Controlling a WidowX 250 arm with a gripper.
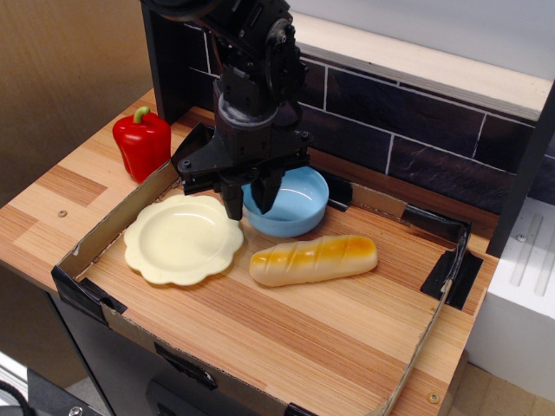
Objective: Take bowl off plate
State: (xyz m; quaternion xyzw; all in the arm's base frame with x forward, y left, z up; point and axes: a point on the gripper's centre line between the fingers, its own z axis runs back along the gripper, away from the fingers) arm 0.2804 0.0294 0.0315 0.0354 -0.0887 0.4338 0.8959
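Light-blue glazed bowl (290, 202) is sitting flat on the wooden counter (286, 321), toward the back edge and left of centre, just inside the low cardboard border (104, 232). It is lying fully off the plate (182, 237): the bowl's left rim is just beside the plate's scalloped right rim, and I cannot tell whether the two are touching.

Claw (251, 196) is hovering over the bowl's left rim. Its two dark fingers (232, 201) are standing spread, one outside the rim on the plate side and one over the bowl's inside, and they are not pinching the wall. Judgement: the straddle suits a grip on the thin upright wall, since the smooth sides give no other purchase, and the parted fingers suggest the bowl is resting on its own base.

Plate is lying empty nearer the left edge, cream and glossy, with nothing on it.

Bread roll (314, 259) is lying near the middle of the counter, just in front of the bowl, which is probably why the bowl is sitting so far back. Red pepper (143, 140) is standing upright at the back-left corner, outside the cardboard border, well apart from the bowl.

Judgement: task is looking essentially complete. Remaining risk: a finger catching the rim as the claw lifts and nudging the bowl against the plate.
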